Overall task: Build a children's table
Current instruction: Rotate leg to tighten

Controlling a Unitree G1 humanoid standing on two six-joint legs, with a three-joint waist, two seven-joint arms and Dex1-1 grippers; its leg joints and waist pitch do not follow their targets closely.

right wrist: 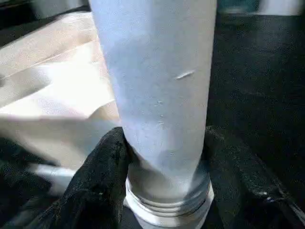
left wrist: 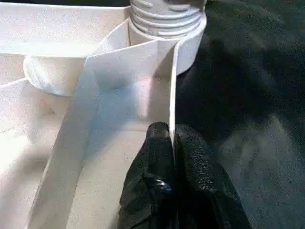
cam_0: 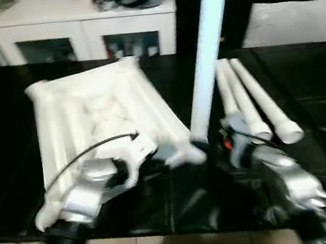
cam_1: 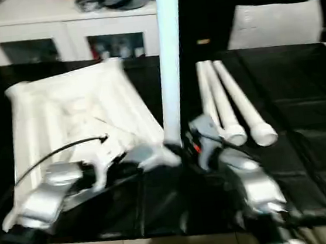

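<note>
The white tabletop (cam_0: 91,112) lies upside down, ribs up, on the left of the black work table. One white leg (cam_0: 208,52) stands upright in its near right corner socket (left wrist: 167,28). My left gripper (left wrist: 171,133) is shut on the thin rim wall of the tabletop just beside that socket. My right gripper (right wrist: 164,143) is shut on the upright leg low down, one black finger (right wrist: 102,162) on each side, just above the threaded base (right wrist: 167,200). Three more legs (cam_0: 249,100) lie side by side to the right of the upright one.
A white glass-door cabinet (cam_0: 81,25) stands behind the table. A pale cushion-like object (cam_0: 290,22) sits at the back right. The table's front edge (cam_0: 192,222) runs just below my forearms, with tiled floor beneath. A black cable (cam_0: 89,148) arcs over my left wrist.
</note>
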